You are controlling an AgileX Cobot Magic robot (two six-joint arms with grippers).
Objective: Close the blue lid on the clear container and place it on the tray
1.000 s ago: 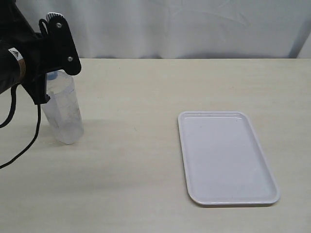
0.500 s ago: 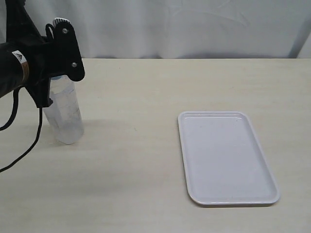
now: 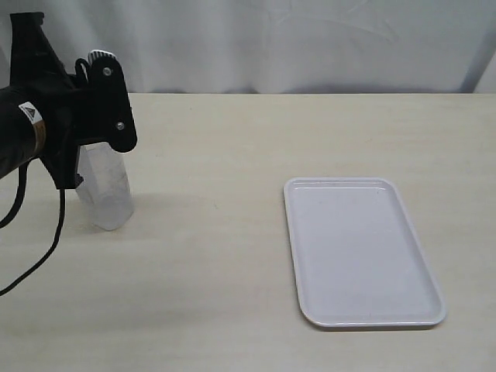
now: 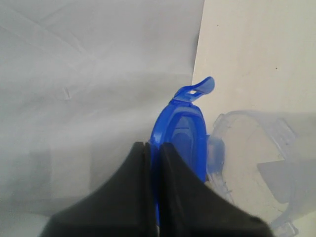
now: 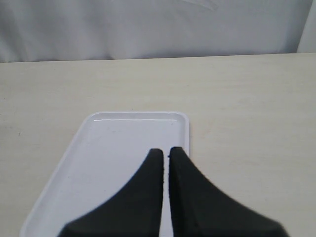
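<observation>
Pale beige wood-grain tabletop (image 3: 225,147), matte, with faint streaks and a soft shadow beside the canister. White draped cloth (image 3: 310,39) across the back, creased, meeting the tabletop's far edge. Clear container (image 3: 110,198) standing on the tabletop at far left of the exterior view, leaning slightly, its upper part hidden behind the black left gripper (image 4: 150,145). Jaws almost together, pinching the rim of the blue lid (image 4: 185,131). Lid up on edge just beside the container's mouth, mouth uncovered, one snap flap sticking out at the lid's far end. White tray (image 3: 364,256) flat on the tabletop, well apart from the container, on the right. Right gripper (image 5: 165,150) above the tray, jaws pressed together, holding nothing.
</observation>
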